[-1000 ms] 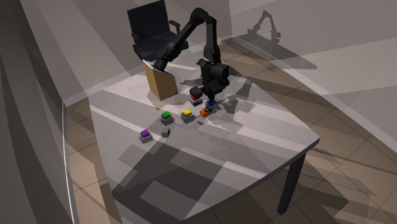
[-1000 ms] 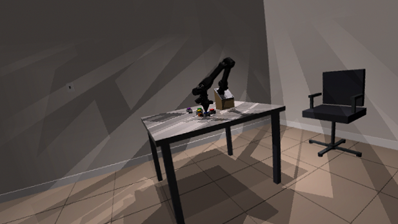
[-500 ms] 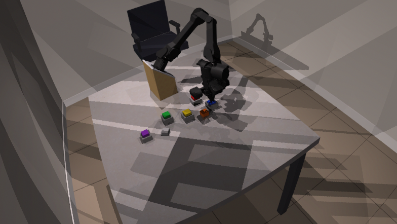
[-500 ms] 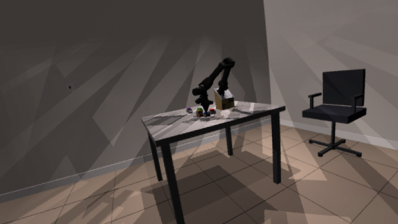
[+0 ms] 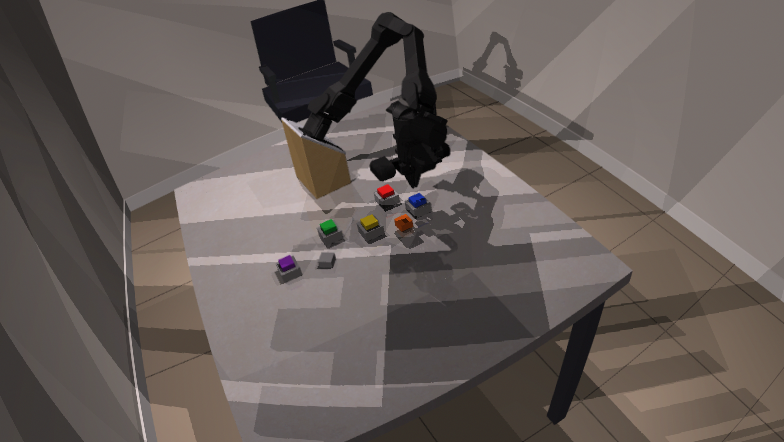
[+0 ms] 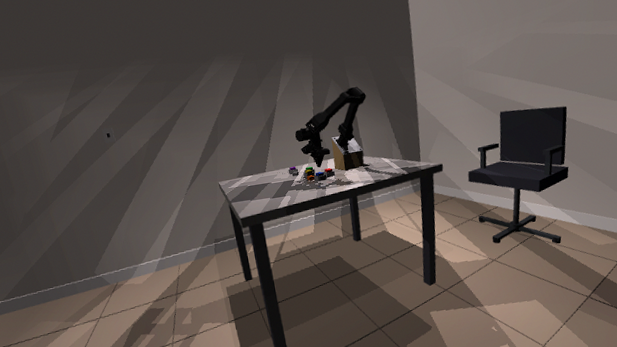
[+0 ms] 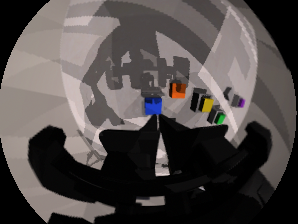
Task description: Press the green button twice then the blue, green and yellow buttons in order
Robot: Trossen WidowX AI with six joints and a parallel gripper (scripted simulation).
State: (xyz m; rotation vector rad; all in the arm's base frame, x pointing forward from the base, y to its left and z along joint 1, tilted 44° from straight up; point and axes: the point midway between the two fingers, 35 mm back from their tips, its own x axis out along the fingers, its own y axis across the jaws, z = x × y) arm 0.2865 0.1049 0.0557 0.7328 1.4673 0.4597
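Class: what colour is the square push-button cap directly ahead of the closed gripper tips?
Blue, on its grey base; the wrist view shows it best.

arm (image 5: 384, 49) arched fwd, wrist vertical, gripper (image 5: 414, 181) pointing down, fingers closed, empty

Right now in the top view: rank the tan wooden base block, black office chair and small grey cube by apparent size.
1. Black office chair, largest even though farthest.
2. Tan wooden base block.
3. Small grey cube, clearly smallest.
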